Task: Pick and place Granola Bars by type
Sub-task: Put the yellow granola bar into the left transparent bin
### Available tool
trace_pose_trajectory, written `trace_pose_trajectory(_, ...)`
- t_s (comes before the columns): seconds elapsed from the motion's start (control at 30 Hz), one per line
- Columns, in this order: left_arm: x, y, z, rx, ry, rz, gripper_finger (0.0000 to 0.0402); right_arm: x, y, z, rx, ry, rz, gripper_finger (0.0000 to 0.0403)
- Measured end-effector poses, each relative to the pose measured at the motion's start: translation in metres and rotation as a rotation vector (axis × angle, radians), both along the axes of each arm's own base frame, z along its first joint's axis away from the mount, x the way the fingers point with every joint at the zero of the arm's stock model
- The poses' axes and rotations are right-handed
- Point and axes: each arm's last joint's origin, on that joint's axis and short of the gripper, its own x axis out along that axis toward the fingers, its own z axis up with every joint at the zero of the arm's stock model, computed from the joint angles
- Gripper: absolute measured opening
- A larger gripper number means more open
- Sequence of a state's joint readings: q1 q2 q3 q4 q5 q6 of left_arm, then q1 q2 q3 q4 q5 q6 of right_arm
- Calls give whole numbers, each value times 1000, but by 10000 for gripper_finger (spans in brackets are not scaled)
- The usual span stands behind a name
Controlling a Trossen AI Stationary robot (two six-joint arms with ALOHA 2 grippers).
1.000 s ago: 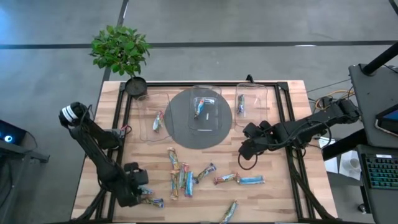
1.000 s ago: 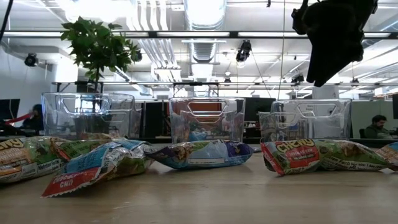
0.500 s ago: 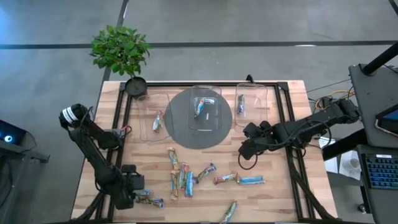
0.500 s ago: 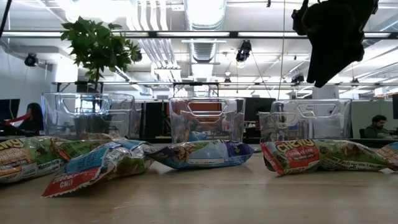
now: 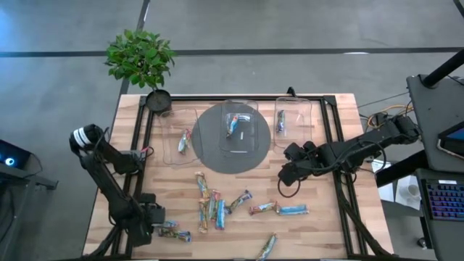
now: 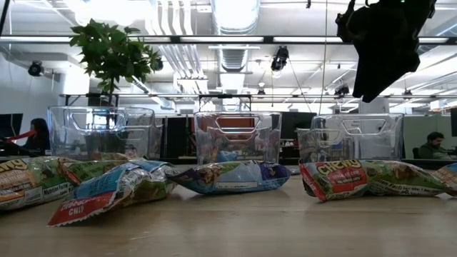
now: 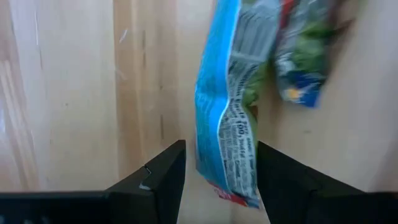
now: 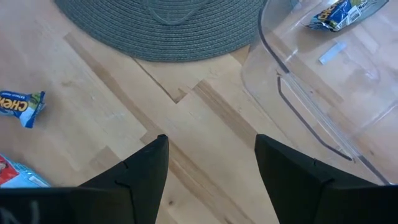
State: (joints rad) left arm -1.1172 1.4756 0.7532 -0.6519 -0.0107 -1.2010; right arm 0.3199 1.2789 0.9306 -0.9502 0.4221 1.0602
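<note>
Several granola bars in shiny wrappers lie loose on the wooden table, most in a cluster [image 5: 214, 204] near the front middle. My left gripper [image 5: 148, 220] is at the near left corner, pointing down and open. Its fingertips [image 7: 221, 149] stand on either side of the end of a blue-wrapped bar [image 7: 227, 106] without touching it. A green bar [image 7: 305, 50] lies beside that one. My right gripper [image 5: 284, 181] hangs open above bare wood right of the middle, with nothing between its fingers [image 8: 211, 140].
Three clear bins [image 5: 181, 134] [image 5: 239, 125] [image 5: 292, 117] stand in a row at the far side, each with a bar inside. The middle one sits on a round grey mat [image 5: 210, 148]. A potted plant [image 5: 141, 61] stands at the far left corner. A black frame [image 5: 337, 167] borders the work area.
My left gripper has shifted a little toward the table's left edge and turned slightly, staying open over the bars at the near left. My right arm has kept still.
</note>
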Motion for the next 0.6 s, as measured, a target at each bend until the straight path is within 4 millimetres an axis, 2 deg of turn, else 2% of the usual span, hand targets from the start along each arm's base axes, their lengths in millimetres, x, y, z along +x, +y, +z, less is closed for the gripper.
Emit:
trace_pose_trajectory(0.17,4,-8,-14,78,35,5,166,0,0,0,7,-5,-16,228)
trace_pose_trajectory(0.33,9,-16,-10,121,58,15,158,0,0,-1,8,-5,-21,228)
trace_pose_trajectory(0.43,11,-18,-5,104,54,46,136,0,0,-1,7,-5,-21,228)
trace_pose_trajectory(0.6,13,-15,3,69,15,261,75,0,0,0,-13,-3,-8,228)
